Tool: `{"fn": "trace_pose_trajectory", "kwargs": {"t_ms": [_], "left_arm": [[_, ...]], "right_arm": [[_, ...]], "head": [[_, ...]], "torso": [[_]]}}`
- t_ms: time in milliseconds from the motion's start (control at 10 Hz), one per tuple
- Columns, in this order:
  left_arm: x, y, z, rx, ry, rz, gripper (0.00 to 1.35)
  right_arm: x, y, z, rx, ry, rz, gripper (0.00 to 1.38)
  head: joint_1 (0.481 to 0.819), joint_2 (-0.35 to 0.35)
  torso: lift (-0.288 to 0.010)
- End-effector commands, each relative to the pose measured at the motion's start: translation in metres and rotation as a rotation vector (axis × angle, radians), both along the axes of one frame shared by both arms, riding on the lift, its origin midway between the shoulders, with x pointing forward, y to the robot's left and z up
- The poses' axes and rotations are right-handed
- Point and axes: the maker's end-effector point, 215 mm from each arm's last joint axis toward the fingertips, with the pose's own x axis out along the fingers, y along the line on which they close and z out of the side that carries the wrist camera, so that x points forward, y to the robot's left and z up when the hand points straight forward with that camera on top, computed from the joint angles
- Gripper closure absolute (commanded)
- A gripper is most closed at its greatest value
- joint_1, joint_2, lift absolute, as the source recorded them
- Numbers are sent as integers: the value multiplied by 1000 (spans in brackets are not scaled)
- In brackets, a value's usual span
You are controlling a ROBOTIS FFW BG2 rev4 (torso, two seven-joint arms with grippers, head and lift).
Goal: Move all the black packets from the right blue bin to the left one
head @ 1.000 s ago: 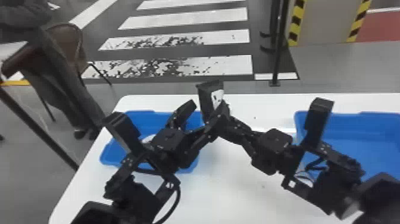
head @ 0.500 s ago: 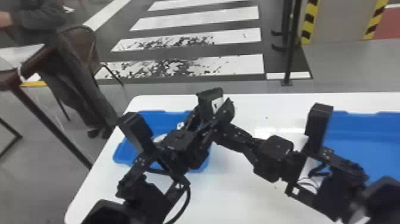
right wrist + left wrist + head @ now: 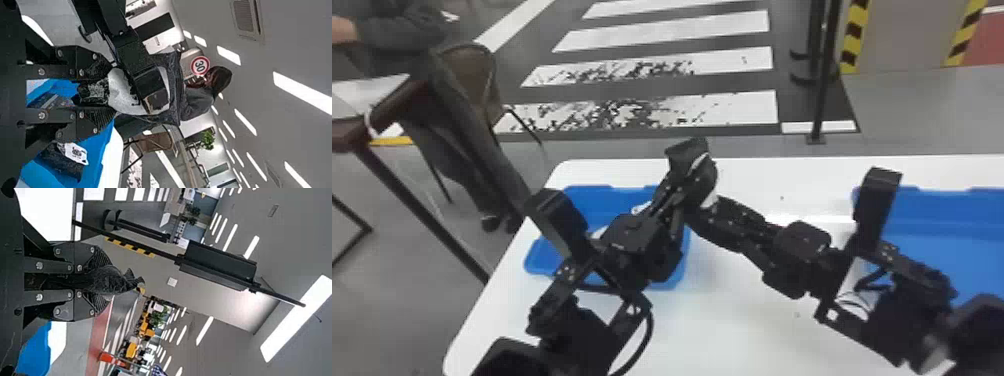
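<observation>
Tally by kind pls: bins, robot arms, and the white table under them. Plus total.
Blue bins: 2 (left bin, right bin)
Black robot arms: 2 (left arm, right arm)
White table: 1
Total: 5

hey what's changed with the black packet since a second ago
The right gripper moved left with the packet, and the left gripper's jaws, apart before, have closed on it. The head view swung slightly left. The left bin and right bin stayed put.
</observation>
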Motion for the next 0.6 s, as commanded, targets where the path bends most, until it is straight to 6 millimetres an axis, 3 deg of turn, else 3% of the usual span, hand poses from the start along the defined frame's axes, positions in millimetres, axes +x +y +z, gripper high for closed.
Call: {"fn": "trace_pose_trajectory", "kwargs": {"t_ms": [0,100,300,500], "left_arm": [[11,30,-1,83,-25,98,1211],[30,69,-20,184,-25,219,1211],[58,139,-52,350,-49,437,1211],[75,189,-85,445,-25,556,1156]], "right_arm": [[17,-32,2,17,-2,-76,283],[34,-71,4,26,-7,-162,48],[53,-143,9,21,-28,-313,153],[59,-182,16,17,-49,-393,167]], "head": [[695,247],[695,244],[695,232],[685,221]], "torso": [[-140],[-140],[-140],[-140]]}}
